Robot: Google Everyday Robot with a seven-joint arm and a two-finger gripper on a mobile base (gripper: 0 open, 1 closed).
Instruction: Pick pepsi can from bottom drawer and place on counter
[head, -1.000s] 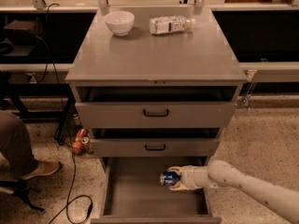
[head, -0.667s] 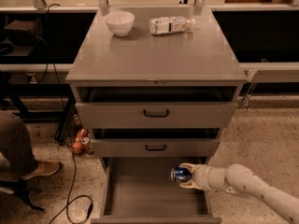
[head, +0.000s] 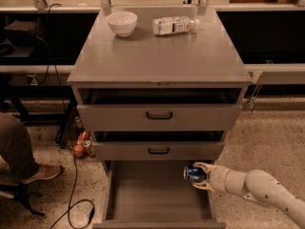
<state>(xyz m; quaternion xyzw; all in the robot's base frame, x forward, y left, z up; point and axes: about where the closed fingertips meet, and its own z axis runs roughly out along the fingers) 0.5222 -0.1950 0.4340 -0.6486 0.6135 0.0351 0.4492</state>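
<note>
Camera view: the claw [head: 197,175] sits low on the right side of the cabinet, its arm reaching in from the lower right corner. It is clenched on the blue can [head: 191,173], one finger above and one below, and the can lies sideways between them. Claw and can are at the right wall of the open bottom drawer [head: 152,194], whose bare grey floor spreads to the left of and below the claw. The table [head: 162,56] is well above the claw, past two upper drawers. Near its far edge are a white bowl [head: 122,23] and a water bottle [head: 174,25] lying on its side. Far left of the claw, orange cans [head: 81,144] rest on the floor.
</note>
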